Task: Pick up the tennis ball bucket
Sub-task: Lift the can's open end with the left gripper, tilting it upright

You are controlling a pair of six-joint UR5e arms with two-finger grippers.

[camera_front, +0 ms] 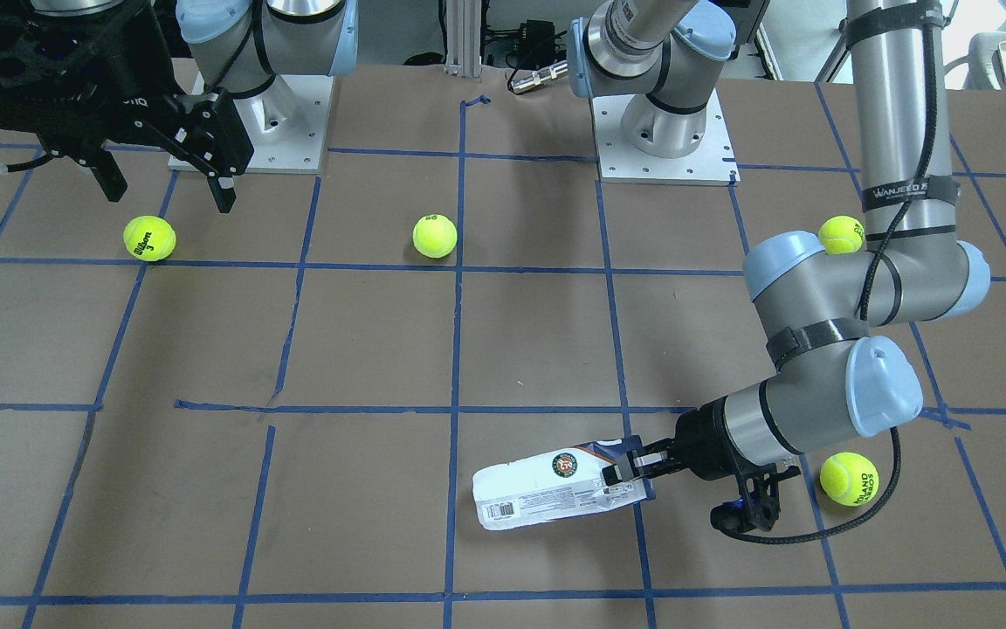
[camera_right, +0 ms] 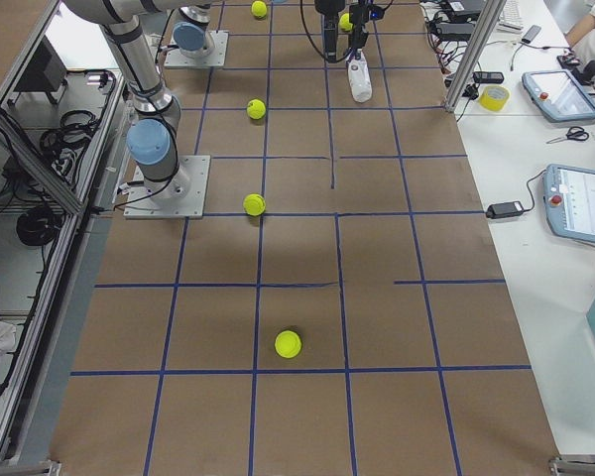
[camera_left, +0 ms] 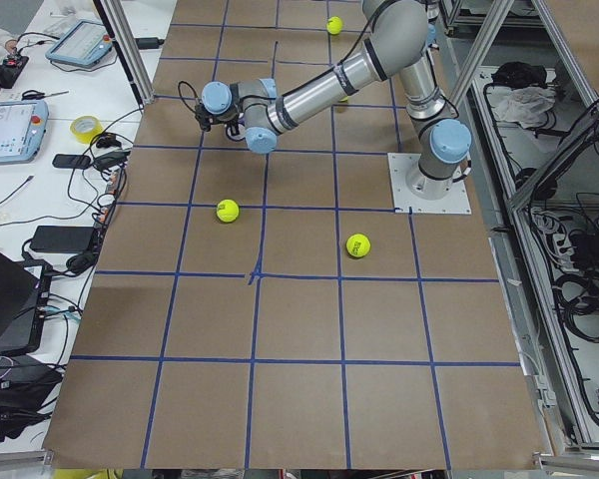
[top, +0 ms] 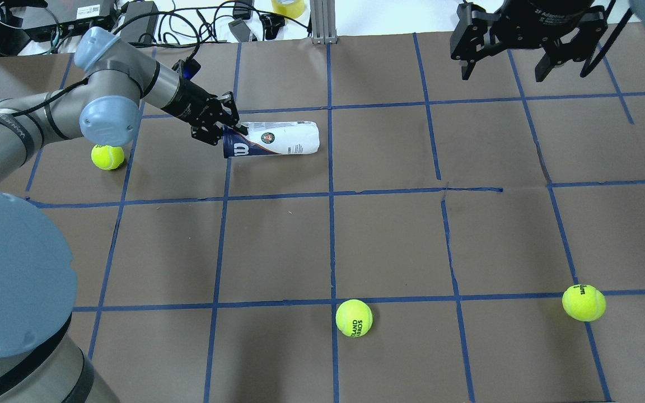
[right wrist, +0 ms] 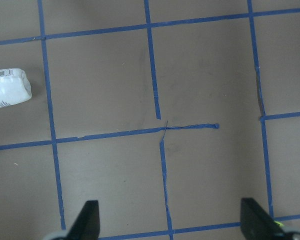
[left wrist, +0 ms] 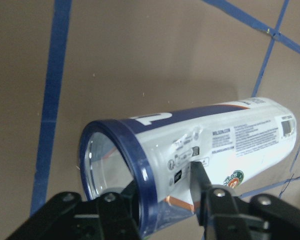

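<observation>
The tennis ball bucket (camera_front: pixel 547 487) is a slim clear can with a white and dark-blue label. It is held on its side above the brown table, open dark-blue rim toward my left gripper. It also shows in the overhead view (top: pixel 277 140), the left wrist view (left wrist: pixel 215 145), the right wrist view (right wrist: pixel 7 90) and the exterior right view (camera_right: pixel 359 79). My left gripper (camera_front: pixel 634 472) (top: pixel 230 130) (left wrist: pixel 162 200) is shut on the rim wall, one finger inside the mouth and one outside. My right gripper (camera_front: pixel 167 188) (top: pixel 504 73) (right wrist: pixel 170 215) is open and empty, hovering far from the bucket.
Loose yellow-green tennis balls lie around: one beside the left forearm (top: pixel 107 157) (camera_front: pixel 849 478), one mid-table near the robot (top: pixel 354 318) (camera_front: pixel 434 236), one below the right gripper (top: pixel 583 302) (camera_front: pixel 149 238), one behind the left elbow (camera_front: pixel 841 234). Blue tape lines grid the table.
</observation>
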